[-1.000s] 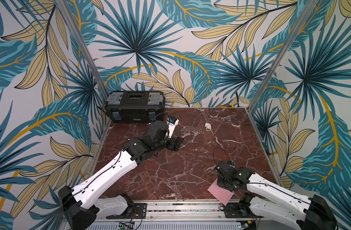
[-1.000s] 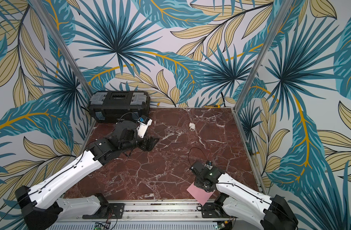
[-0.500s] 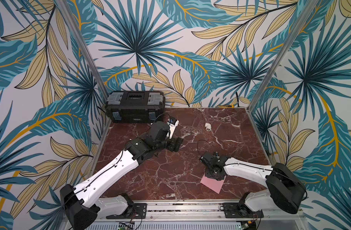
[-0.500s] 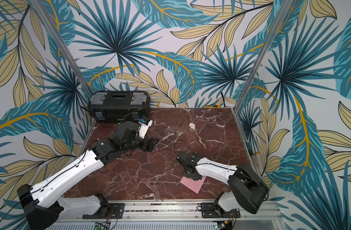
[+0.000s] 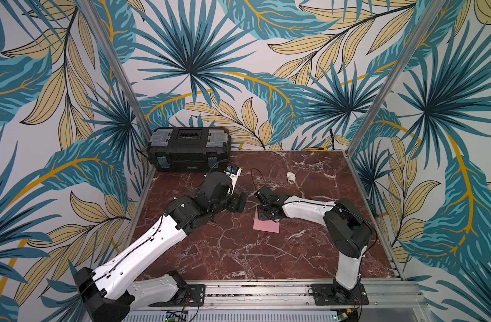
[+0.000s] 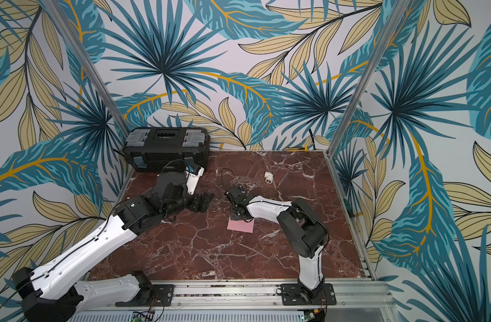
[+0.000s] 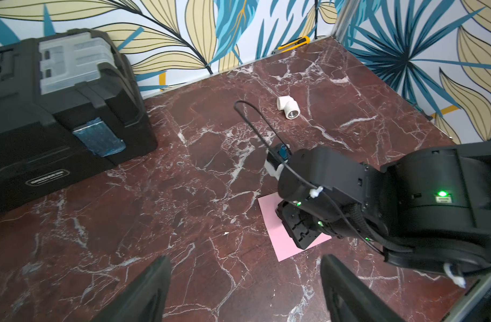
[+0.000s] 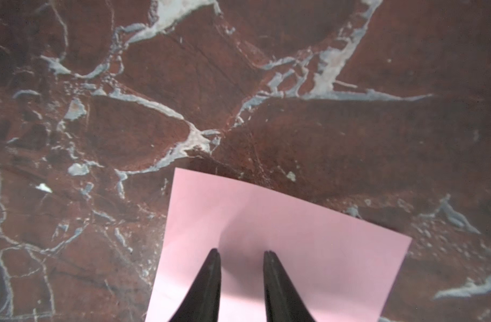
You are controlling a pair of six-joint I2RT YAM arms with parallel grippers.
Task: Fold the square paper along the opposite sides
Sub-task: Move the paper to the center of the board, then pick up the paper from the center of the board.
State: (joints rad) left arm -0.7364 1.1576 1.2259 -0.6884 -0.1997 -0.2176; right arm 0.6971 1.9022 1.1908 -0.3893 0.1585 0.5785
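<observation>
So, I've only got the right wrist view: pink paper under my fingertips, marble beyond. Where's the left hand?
Observer: The left hand is beside the square paper, on the side nearer the black toolbox, not touching it.
Operator: Open?
Observer: Yes, its jaws stand wide apart in the left wrist view.
Operator: Anything toward the back wall?
Observer: A white pipe elbow, well apart from the sheet.

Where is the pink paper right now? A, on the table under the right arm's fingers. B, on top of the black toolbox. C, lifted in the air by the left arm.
A: the pink paper lies on the table, the right arm's fingers resting on it.
</observation>
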